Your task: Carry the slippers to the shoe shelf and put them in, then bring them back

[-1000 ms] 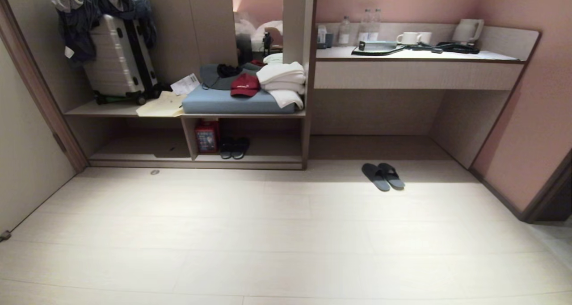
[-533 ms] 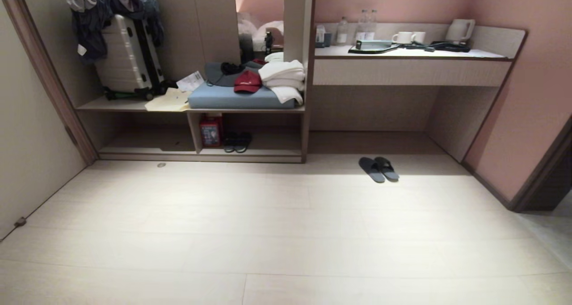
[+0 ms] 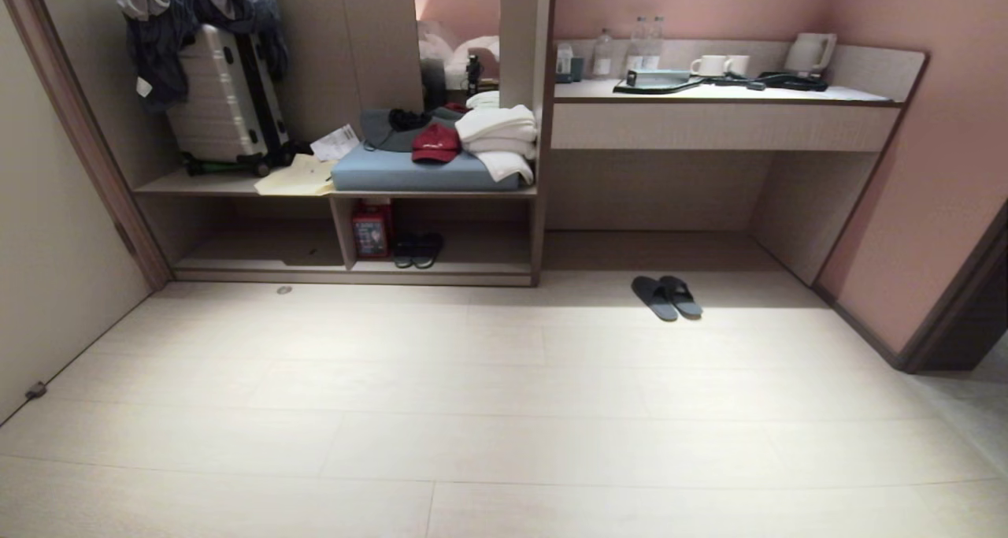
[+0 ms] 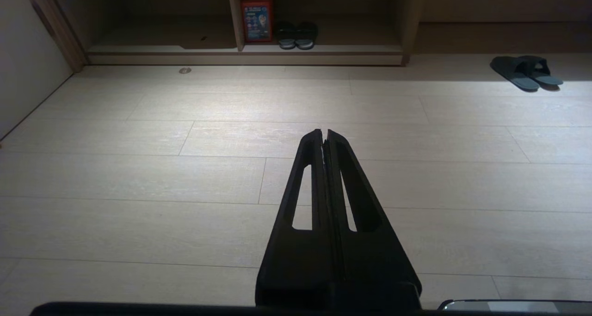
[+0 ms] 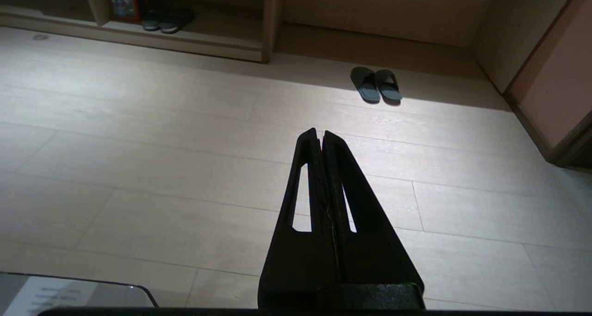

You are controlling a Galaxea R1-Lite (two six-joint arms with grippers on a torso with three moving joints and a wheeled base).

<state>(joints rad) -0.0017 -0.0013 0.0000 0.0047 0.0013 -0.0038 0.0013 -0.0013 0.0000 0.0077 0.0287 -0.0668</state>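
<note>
Your slate-grey slippers (image 3: 666,297) lie side by side on the pale wood floor (image 3: 504,412), touching each other, just in front of the open space under the desk counter (image 3: 724,124) and well apart from both arms. The shoe shelf (image 3: 354,274) sits to their left, beyond the upright side panel (image 3: 539,231); in its right-hand compartment you can see a darker pair of slippers (image 3: 418,250) beside a red box (image 3: 370,232) that leans against the divider. On the bench above it rest a blue cushion (image 3: 409,174), a red cap (image 3: 435,144), folded white towels (image 3: 498,132) and a silver suitcase (image 3: 224,97).

Your left gripper (image 4: 323,132) hangs over bare floor with its fingers pressed together, holding nothing. Your right gripper (image 5: 319,132) is the same: fingers closed flat against each other, empty, above the floor, with the slippers ahead of it and off to one side. Neither arm shows in the head view
</note>
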